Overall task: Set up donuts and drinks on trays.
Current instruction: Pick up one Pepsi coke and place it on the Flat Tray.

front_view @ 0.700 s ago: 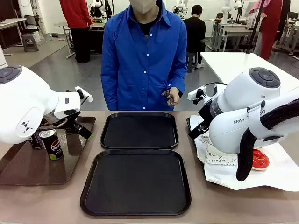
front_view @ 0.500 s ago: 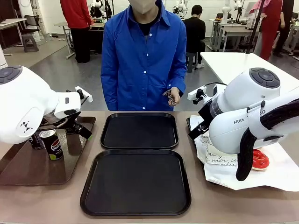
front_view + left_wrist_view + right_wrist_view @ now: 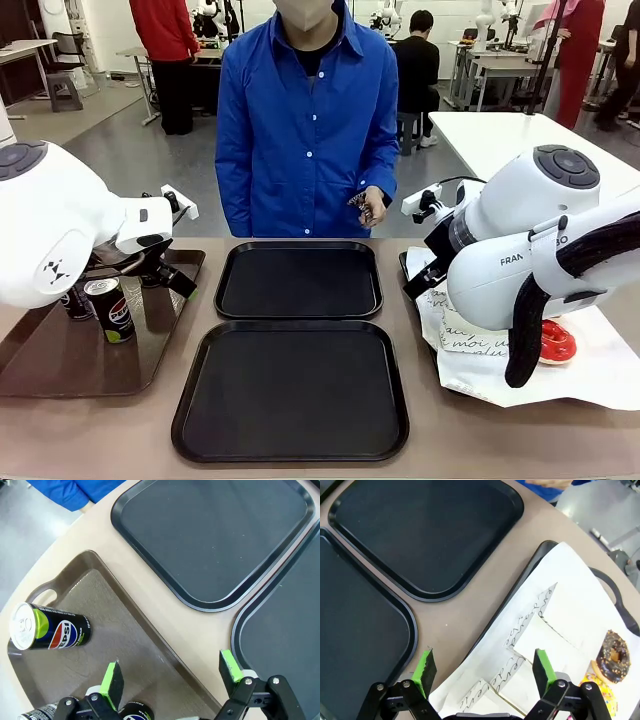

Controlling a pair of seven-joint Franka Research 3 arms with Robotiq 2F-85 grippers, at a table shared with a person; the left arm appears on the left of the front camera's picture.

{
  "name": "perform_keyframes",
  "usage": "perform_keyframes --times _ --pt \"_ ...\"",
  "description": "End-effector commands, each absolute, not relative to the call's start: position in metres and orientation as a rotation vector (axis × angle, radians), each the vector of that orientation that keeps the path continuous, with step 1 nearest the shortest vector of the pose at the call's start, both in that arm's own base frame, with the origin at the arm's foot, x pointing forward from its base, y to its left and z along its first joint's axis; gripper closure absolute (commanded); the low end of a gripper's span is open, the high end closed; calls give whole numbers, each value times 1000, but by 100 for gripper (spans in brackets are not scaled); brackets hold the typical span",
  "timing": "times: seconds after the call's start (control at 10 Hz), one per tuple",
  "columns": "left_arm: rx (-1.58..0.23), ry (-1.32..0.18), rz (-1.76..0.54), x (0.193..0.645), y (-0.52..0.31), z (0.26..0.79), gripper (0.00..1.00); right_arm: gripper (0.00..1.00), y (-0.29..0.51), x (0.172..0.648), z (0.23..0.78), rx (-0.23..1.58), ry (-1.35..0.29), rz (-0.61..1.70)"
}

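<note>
Two black trays (image 3: 298,283), one behind the other, centre.
Left gripper (image 3: 170,667) wide open above brown tray (image 3: 125,625) holding drinks (image 3: 50,632); right gripper (image 3: 484,662) wide open above white sleeves (image 3: 540,640), donuts (image 3: 613,655) just beyond.

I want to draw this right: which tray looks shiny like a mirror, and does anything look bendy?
Front view: the long glossy brown plastic tray shines with pale reflections; the square black plastic trays look dull. Left wrist view: the beige table has a bowed edge, a wide-lens bend.
</note>
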State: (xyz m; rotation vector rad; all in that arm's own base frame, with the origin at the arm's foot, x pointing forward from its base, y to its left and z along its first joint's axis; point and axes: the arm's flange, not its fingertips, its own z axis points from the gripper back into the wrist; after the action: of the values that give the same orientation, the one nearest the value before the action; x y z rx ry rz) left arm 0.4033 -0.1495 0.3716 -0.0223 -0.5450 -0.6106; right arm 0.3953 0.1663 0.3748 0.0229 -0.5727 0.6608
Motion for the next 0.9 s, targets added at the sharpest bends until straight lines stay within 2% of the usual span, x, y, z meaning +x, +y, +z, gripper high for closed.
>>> perform_keyframes --times 0.0,0.5,0.7,0.8 --pt "-22 -545 -611 403 -150 372 0 0 166 395 375 23 -573 661" --pt "-22 -545 -611 403 -150 372 0 0 166 395 375 23 -573 661" --pt "53 -597 -687 349 -140 405 0 0 158 334 392 -68 -599 723" --pt "90 -587 -712 318 -128 415 0 0 152 297 395 -140 -544 799"
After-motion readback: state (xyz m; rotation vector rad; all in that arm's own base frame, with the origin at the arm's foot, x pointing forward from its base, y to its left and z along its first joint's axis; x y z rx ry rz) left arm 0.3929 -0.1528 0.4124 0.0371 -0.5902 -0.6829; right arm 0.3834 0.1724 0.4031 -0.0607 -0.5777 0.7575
